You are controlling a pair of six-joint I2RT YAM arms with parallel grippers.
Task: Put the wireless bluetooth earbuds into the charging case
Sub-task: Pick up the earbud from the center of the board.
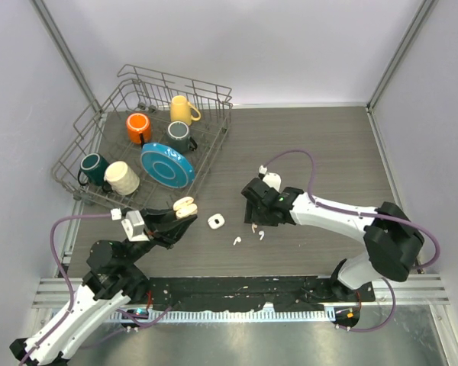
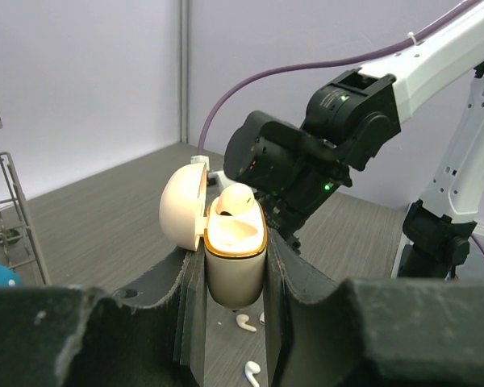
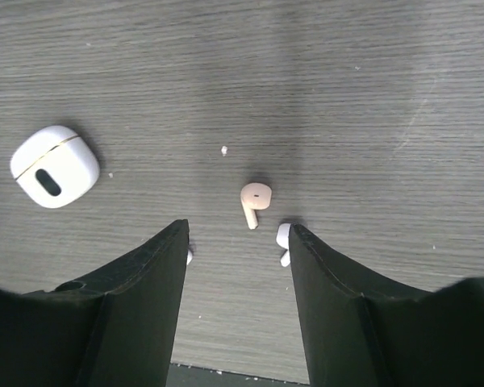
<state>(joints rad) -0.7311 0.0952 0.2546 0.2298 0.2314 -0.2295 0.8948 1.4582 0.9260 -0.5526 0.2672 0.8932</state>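
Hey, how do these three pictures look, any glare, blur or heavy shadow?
Top view: evenly lit and sharp, with glare along the metal edge at the bottom. Left wrist view: the left claw is dark and blurred up close, the case it holds sharp. Right wrist view: the right claw is near black, a soft shadow over the table around the earbud.

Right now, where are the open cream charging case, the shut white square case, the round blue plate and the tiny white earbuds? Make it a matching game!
1. open cream charging case
2. shut white square case
3. round blue plate
4. tiny white stemmed earbuds

A. in the wire dish rack
B. on the table under the right gripper
C. clamped in the left gripper
D. on the table between both grippers

Pairs: 1-C, 2-D, 3-A, 4-B.
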